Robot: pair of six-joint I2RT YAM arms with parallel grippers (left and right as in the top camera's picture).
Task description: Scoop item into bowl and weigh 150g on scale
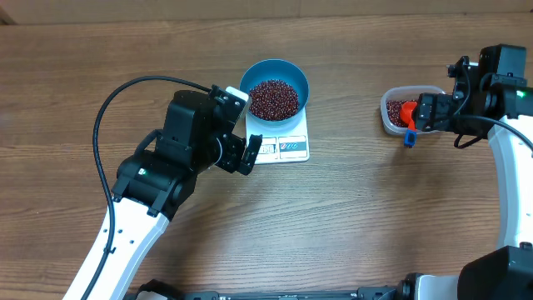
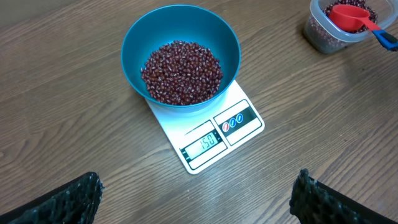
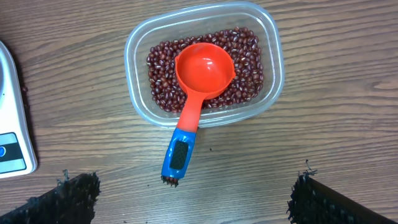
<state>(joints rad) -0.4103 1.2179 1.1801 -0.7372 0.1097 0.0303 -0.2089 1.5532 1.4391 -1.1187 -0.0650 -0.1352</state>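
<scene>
a round bright blue bowl (image 2: 134,46) with smooth plastic-looking walls sits on a small flat white rectangular scale (image 2: 217,134) and covers its back part. the display strip along the front edge is bare, and in the left wrist view it reads 150; from overhead it is too small to read. tiny dark red-brown beans (image 2: 181,71) lie in the bowl as a loose glossy heap, well below the rim.

the left hand (image 2: 196,205) hangs just left of the scale, its 2 rough black pads (image 2: 81,199) spread wide, grasping nothing.

well apart to the right, a clear rounded-rectangular plastic tub (image 3: 134,56) holds more beans. a red plastic scoop (image 3: 204,68) with a blue handle lies in it, cup up and empty, the handle jutting out over the near wall. the right hand (image 3: 193,202) is released too, its pads wide on either side of the handle's end, apart from it.

the brown wood-grain counter (image 1: 375,217) lies open between scale and tub. only the right wrist view shows the handle's ribbed black insert.
</scene>
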